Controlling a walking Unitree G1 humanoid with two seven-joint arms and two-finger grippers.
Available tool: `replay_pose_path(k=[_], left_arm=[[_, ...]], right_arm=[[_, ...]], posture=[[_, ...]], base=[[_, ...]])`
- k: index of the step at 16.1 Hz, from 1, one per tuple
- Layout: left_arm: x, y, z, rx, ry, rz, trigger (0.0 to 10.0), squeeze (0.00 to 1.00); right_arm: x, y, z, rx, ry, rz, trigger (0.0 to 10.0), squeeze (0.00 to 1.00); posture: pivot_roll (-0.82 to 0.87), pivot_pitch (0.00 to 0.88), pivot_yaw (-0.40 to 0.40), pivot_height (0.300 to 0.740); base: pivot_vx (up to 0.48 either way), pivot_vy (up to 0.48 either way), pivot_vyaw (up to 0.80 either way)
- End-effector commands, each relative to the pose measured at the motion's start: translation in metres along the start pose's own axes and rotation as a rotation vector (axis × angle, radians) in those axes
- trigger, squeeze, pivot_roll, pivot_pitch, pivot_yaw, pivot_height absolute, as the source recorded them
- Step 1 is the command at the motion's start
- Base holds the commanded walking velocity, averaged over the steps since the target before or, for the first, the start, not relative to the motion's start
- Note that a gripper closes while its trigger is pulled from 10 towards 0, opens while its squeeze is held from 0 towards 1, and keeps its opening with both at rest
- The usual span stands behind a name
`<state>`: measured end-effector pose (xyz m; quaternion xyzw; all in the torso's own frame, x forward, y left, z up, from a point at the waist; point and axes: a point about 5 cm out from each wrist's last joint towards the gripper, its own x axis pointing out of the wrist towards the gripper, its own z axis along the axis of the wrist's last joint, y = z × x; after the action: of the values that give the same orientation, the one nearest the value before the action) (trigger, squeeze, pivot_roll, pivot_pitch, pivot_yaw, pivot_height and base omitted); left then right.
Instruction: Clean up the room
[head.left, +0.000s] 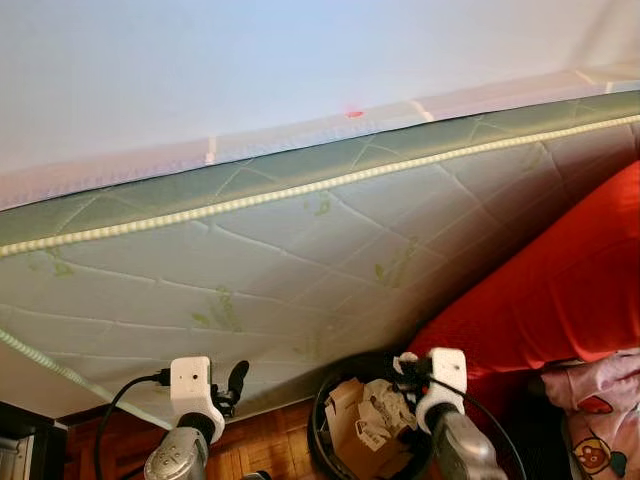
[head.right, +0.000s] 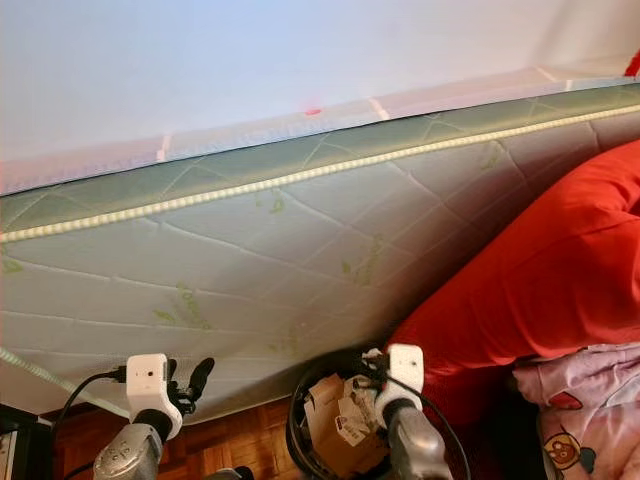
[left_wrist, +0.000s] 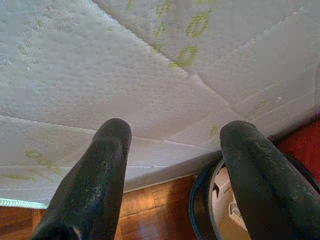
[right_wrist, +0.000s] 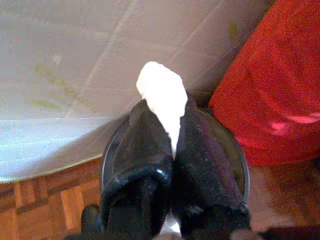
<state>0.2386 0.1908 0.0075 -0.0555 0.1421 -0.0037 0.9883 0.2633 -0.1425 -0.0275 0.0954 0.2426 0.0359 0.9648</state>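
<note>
Beside the mattress (head.left: 300, 270), white tissue (right_wrist: 162, 95) pinched in right gripper (right_wrist: 172, 125) over bin (head.left: 330, 440); left gripper (left_wrist: 175, 150) agape

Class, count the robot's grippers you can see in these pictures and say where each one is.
2. The left gripper is open before the mattress; the right gripper holds a white wad above the black bin.

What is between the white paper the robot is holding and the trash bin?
Nothing visible. The right gripper is shut on the white paper wad, right above the open black trash bin, which has cardboard scraps inside.
</note>
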Motion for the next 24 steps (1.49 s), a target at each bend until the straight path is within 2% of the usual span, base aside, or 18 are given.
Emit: replay_pose_path(k=[1, 2, 5, 13, 14, 15, 16, 17, 24], left_arm=[[-0.001, 0.001, -0.007, -0.002, 0.039, -0.003, 10.0, 0.0], [-0.002, 0.001, -0.007, -0.003, 0.042, -0.006, 10.0, 0.0], [-0.001, 0.0, -0.009, -0.006, 0.048, -0.009, 10.0, 0.0], [0.001, -0.002, -0.01, -0.012, 0.051, -0.014, 10.0, 0.0], [0.001, -0.001, -0.01, -0.012, 0.051, -0.013, 10.0, 0.0], [0.001, -0.001, -0.01, -0.012, 0.051, -0.013, 10.0, 0.0], [0.001, -0.001, -0.011, -0.013, 0.052, -0.012, 10.0, 0.0], [0.001, -0.001, -0.011, -0.013, 0.053, -0.012, 10.0, 0.0], [0.001, -0.002, -0.013, -0.017, 0.058, -0.012, 10.0, 0.0]], right_arm=[[0.002, 0.005, 0.0, -0.01, 0.022, -0.005, 10.0, 0.0], [0.004, 0.009, 0.003, -0.011, 0.018, -0.002, 10.0, 0.0], [0.001, 0.001, -0.001, -0.02, 0.02, 0.009, 10.0, 0.0], [-0.007, -0.002, -0.019, 0.004, 0.091, 0.04, 10.0, 0.0], [-0.007, -0.004, -0.019, 0.005, 0.096, 0.043, 10.0, 0.25], [-0.007, -0.005, -0.018, 0.007, 0.097, 0.042, 10.0, 0.38], [-0.007, -0.006, -0.018, 0.014, 0.099, 0.044, 10.0, 0.74], [-0.007, -0.007, -0.017, 0.016, 0.1, 0.045, 10.0, 1.0], [-0.006, -0.005, -0.017, 0.02, 0.122, 0.074, 10.0, 1.0]], posture=[[0.18, 0.182, -0.02, 0.74], [0.18, 0.182, -0.02, 0.74], [0.18, 0.183, -0.017, 0.74], [0.18, 0.18, -0.02, 0.74], [0.18, 0.18, -0.02, 0.74], [0.18, 0.18, -0.02, 0.74], [0.18, 0.18, -0.02, 0.74], [0.18, 0.18, -0.022, 0.74], [0.18, 0.183, -0.024, 0.74]], base=[[0.0, 0.0, 0.0], [0.0, 0.0, 0.0], [0.0, 0.0, 0.0], [0.0, 0.0, 0.0], [0.0, 0.0, 0.0], [0.0, 0.0, 0.0], [0.0, 0.0, 0.0], [0.0, 0.0, 0.0], [0.0, 0.0, 0.0]])
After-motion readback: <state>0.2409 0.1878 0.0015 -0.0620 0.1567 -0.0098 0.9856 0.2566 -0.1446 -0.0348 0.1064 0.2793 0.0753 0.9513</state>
